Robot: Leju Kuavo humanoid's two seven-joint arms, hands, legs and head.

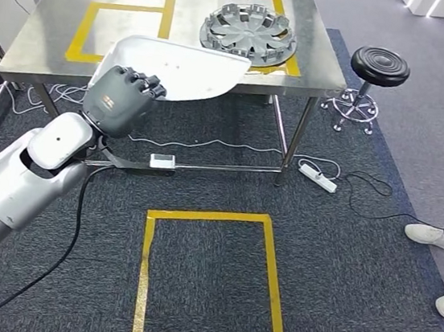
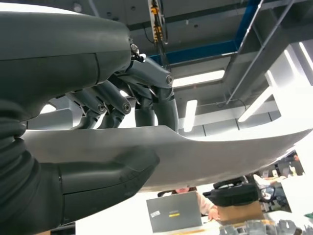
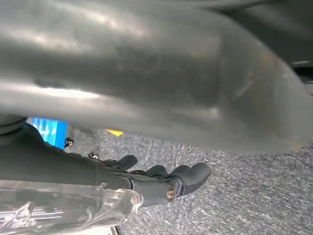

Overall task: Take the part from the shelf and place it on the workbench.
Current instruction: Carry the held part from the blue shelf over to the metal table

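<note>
Industrial test lab or workshop. Stainless steel workbench (image 1: 52, 28) with yellow tape squares on top, hubcap (image 1: 249, 32) lying on it. Another yellow tape square (image 1: 211, 282) on dark carpet in front of workbench. Black stool (image 1: 379, 66) and power strip (image 1: 317, 176) beside workbench. Exposed ducts, strip lights (image 2: 198, 78) overhead.

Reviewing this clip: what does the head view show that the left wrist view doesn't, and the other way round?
Head view alone: a black stool and a taped square on the carpet. Left wrist view alone: ceiling lights and a laptop with a person behind it. Both: the steel workbench with yellow tape, a wheel cover lying on it, and the left hand gripping the white panel part, fingers on one face and, in the wrist view, thumb on the other.
</note>
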